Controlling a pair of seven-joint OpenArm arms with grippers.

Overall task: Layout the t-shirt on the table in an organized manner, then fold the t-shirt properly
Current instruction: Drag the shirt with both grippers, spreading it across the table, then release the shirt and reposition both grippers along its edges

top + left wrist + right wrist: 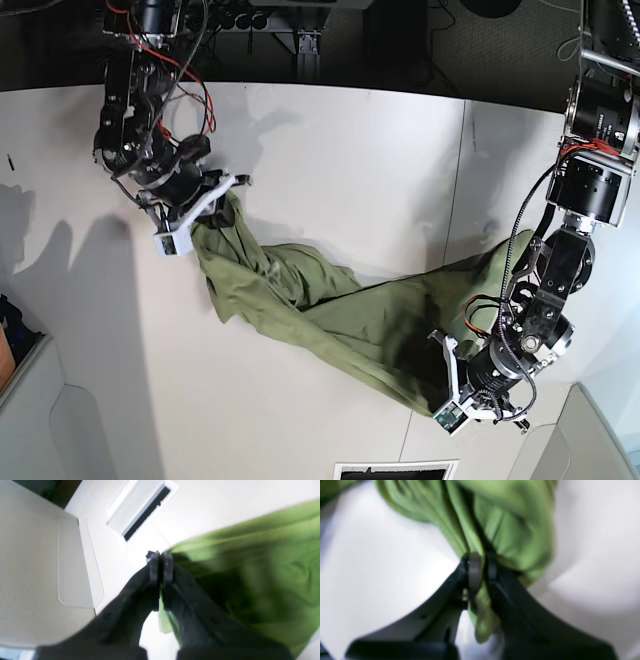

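1. A broad white table fills the base view, crossed by a thin dark seam to the side of the left claw. Beyond its far edge the room is dark, with stands and cabling. A slotted vent is set in the surface just ahead of the left claw.
2. The olive-green t-shirt is stretched in a long, wrinkled band between the two claws. Its long axis runs diagonally, from the right claw at the far side down to the left claw at the near edge. The middle sags and bunches in folds on the table.
3. The right claw is pressed together, pinching a gathered edge of the shirt; cloth fans out beyond its tips. Its arm reaches in from the far edge.
4. The left claw is pinched tight on a corner of the shirt, which spreads away to one side. Its arm bends down from the table's side.
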